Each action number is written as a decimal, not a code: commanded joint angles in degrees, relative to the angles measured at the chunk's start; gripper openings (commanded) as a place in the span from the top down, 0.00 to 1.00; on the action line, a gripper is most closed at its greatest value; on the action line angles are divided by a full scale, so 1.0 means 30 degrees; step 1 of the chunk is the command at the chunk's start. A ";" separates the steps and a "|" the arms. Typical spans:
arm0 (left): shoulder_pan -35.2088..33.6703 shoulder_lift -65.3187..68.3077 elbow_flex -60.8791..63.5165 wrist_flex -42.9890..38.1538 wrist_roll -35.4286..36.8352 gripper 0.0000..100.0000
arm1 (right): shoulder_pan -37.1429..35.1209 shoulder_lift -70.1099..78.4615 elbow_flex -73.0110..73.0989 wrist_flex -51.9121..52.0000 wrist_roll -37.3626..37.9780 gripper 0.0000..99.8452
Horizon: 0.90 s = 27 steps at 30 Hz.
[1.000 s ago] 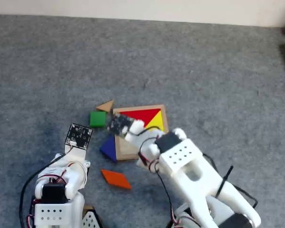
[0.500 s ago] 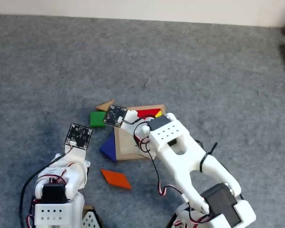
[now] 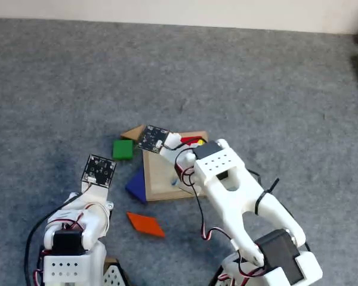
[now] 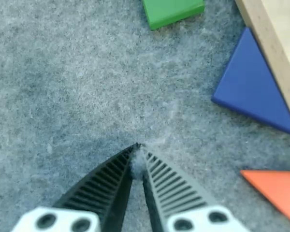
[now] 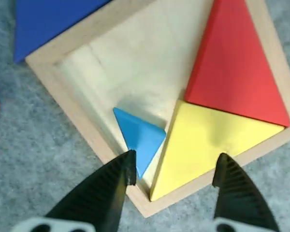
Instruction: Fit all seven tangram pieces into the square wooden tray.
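On the carpeted bench [image 3: 256,89] my right tool [image 5: 176,169] is hovering wide open and empty over the light blue triangle [image 5: 141,137] in the tray [image 5: 84,123], and a crooked nudge is probably going to wedge it against the yellow triangle [image 5: 208,140].

Right claw [image 5: 175,169] farther over tray [image 5: 72,104]

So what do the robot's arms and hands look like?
The left arm and right arm are chunky white plastic with rows of little holes, and red and black cables loop along them. The left hand and right hand each have two pointy, ridged black fingers on white bases. A small black square board sits on each wrist.
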 commanded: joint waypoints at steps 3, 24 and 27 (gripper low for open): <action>-0.0161 -0.0220 0.0366 0.0117 0.0205 1.00 | 0.0190 -0.0278 -0.1187 -0.0308 -0.0527 0.88; -0.0190 -0.0220 0.0366 0.0117 0.0205 1.00 | -0.1392 -0.0044 -0.0425 -0.3238 -0.5890 0.98; -0.0190 -0.0220 0.0366 0.0117 0.0205 1.00 | -0.1363 -0.0044 0.0425 -0.3238 -0.5861 0.98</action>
